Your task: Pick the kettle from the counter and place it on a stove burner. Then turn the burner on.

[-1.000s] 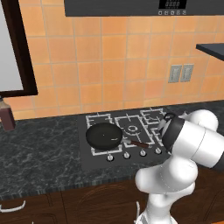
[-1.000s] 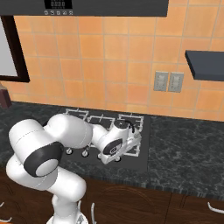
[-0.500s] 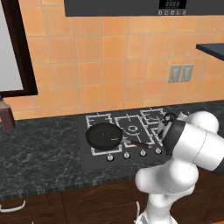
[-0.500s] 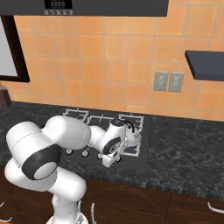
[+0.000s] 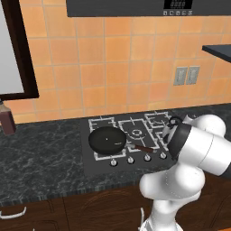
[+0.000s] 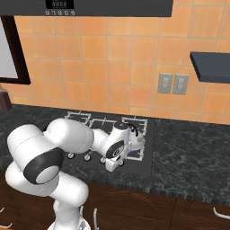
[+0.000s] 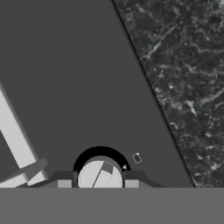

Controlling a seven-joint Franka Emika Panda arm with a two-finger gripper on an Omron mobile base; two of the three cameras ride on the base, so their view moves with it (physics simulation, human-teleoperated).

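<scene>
The silvery kettle [image 6: 136,139] with its black handle stands on the right stove burner [image 6: 141,121] of the black cooktop; in the left base view the kettle [image 5: 177,121] peeks out from behind my arm. My gripper [image 6: 111,164] is low at the cooktop's front edge, in front of the kettle. In the hand view my gripper [image 7: 98,183] is shut on a round silver burner knob [image 7: 100,174] with a black ring, one fingertip on each side. The knob's marker line is tilted. The marbled counter [image 7: 192,65] runs along the cooktop's edge.
A round black frying pan [image 5: 107,140] sits on the left burner, its handle pointing right. Other knobs [image 5: 130,159] line the cooktop's front. A brown bottle [image 5: 6,121] stands far left on the counter [image 5: 40,153]. A dark shelf [image 6: 210,66] juts out at right.
My hand has barely shifted at the knob row. The kettle and the pan stand where they were.
</scene>
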